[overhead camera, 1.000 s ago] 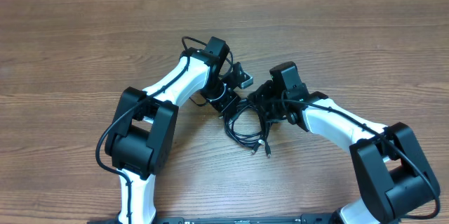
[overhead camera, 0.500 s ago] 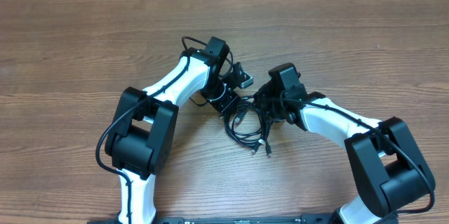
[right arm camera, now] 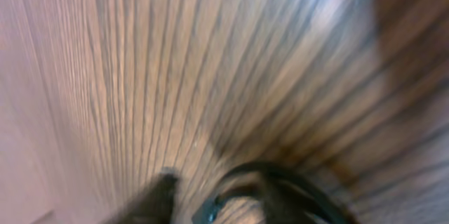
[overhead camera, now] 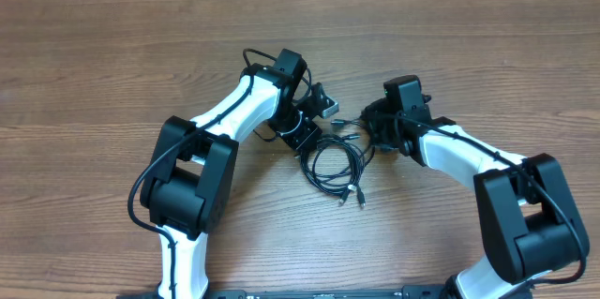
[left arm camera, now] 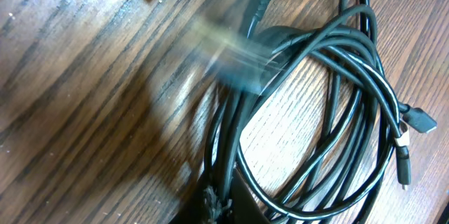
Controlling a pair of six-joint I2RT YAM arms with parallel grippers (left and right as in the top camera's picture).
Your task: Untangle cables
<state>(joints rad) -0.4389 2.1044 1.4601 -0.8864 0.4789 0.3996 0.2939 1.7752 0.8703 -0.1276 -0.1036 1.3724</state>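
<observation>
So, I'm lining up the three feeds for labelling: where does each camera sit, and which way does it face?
Overhead: fixed above the table, looking down; shows left gripper and right gripper either side of the cables.
Left wrist: close over the table, facing the coiled cables; its dark fingers at the bottom edge.
Right wrist: motion-blurred, facing wood grain; dark shapes below, unclear.
Shared: overhead and left wrist both show the cables.

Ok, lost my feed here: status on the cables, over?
Left gripper shut at edge of cables. Right gripper beside them, jaws unreadable, wrist view blurred. Cables one tangled coil. No obstruction seen.
</observation>
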